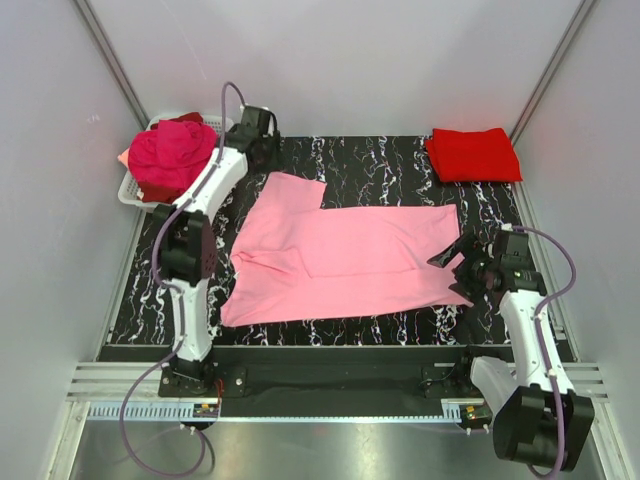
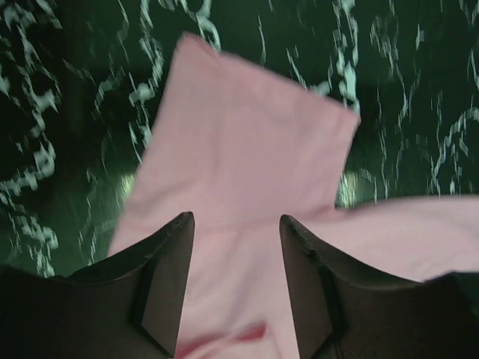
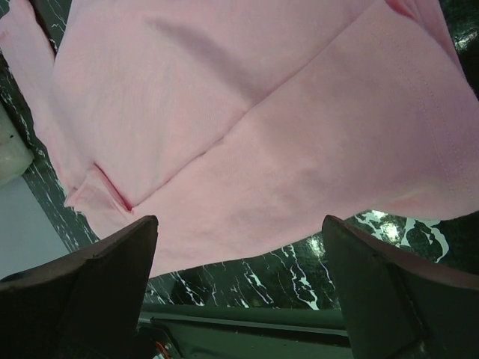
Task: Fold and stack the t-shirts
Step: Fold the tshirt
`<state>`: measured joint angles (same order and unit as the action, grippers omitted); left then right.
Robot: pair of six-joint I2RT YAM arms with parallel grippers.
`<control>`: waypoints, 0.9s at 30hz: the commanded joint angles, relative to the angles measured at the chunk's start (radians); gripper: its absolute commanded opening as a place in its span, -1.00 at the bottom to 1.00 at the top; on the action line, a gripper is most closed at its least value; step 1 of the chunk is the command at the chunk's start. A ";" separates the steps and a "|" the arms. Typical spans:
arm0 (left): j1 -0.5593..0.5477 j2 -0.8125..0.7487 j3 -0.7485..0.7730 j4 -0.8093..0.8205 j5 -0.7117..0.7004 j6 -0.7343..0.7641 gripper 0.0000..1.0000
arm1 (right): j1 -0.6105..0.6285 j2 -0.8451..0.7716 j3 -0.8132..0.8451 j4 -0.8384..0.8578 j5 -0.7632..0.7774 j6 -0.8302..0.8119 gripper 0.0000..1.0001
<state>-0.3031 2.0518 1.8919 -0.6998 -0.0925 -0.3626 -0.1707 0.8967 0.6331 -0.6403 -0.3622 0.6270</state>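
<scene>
A light pink t-shirt [image 1: 340,255] lies partly folded on the black marbled table [image 1: 390,160], one sleeve [image 2: 247,134] pointing to the back left. My left gripper [image 1: 266,150] hovers over that sleeve; its jaws [image 2: 236,224] stand apart with nothing between them. My right gripper [image 1: 455,270] is wide open at the shirt's right edge [image 3: 299,217], gripping nothing [image 3: 239,224]. A bright red t-shirt [image 1: 473,154] lies folded at the back right corner. Magenta t-shirts [image 1: 170,155] are heaped at the back left.
The magenta heap sits in a white mesh basket [image 1: 135,192] just off the table's back left corner. Grey walls close in the left, back and right sides. A metal rail [image 1: 320,405] runs along the near edge by the arm bases.
</scene>
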 commanded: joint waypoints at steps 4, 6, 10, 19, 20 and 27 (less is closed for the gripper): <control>0.104 0.327 0.344 0.010 0.178 0.056 0.18 | 0.013 0.071 0.030 0.086 -0.041 -0.055 0.96; 0.130 0.390 0.436 0.026 0.201 0.038 0.23 | 0.014 0.100 0.039 0.097 -0.049 -0.061 0.96; 0.163 0.510 0.490 0.086 0.287 -0.030 0.31 | 0.017 0.137 0.074 0.096 -0.058 -0.081 0.96; 0.170 0.580 0.480 0.178 0.379 -0.145 0.27 | 0.017 0.139 0.120 0.059 -0.064 -0.102 0.98; 0.170 0.587 0.478 0.183 0.387 -0.151 0.22 | 0.017 0.137 0.122 0.056 -0.064 -0.104 0.98; 0.160 0.558 0.368 0.226 0.375 -0.154 0.06 | 0.017 0.136 0.117 0.050 -0.060 -0.104 0.99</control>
<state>-0.1360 2.6232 2.3184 -0.4767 0.2661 -0.5095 -0.1627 1.0431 0.7158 -0.5926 -0.4099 0.5438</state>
